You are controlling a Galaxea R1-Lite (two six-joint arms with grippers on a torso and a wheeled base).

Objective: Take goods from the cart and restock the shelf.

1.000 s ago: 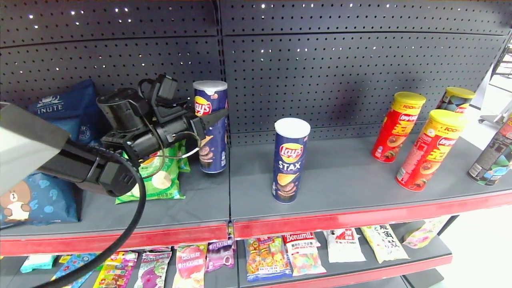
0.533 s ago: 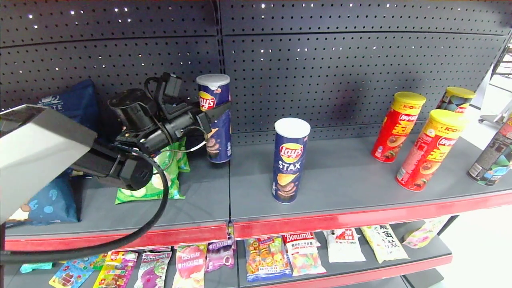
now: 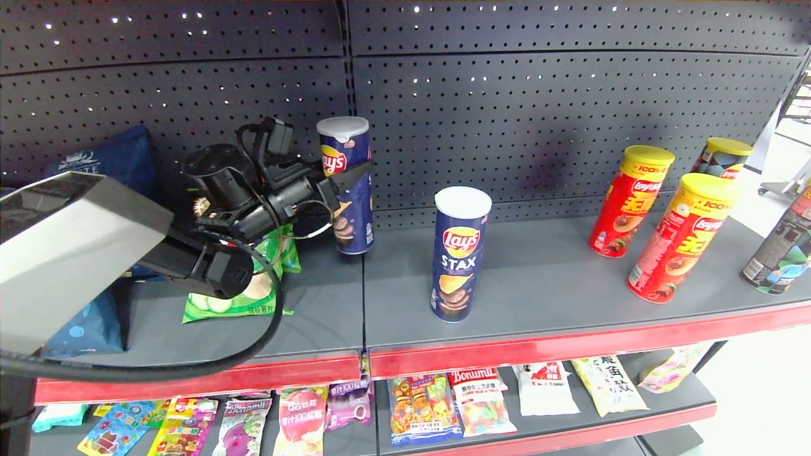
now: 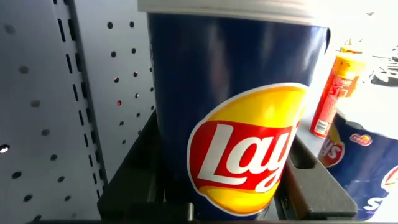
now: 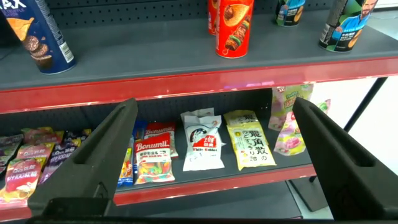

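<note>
At the left, a green bag (image 3: 244, 301) lies on the shelf (image 3: 545, 285), just beside the arm. The left gripper (image 3: 350, 178) is clamped on the upper half of a blue chips can (image 3: 355, 221). This can is at the far side of the shelf, close to the perforated back wall (image 3: 538, 126), beside the seam between two boards. Its long axis is almost vertical, with the lid up. I cannot tell whether its base touches the board. To its right is bare shelf, then a second blue can (image 3: 460, 253) standing nearer the red front edge (image 3: 570, 342). Further right, wide bare room reaches the red cans (image 3: 681, 247). The right gripper (image 5: 214, 106), spread wide and holding nothing, faces the lower shelf (image 5: 205, 186).
</note>
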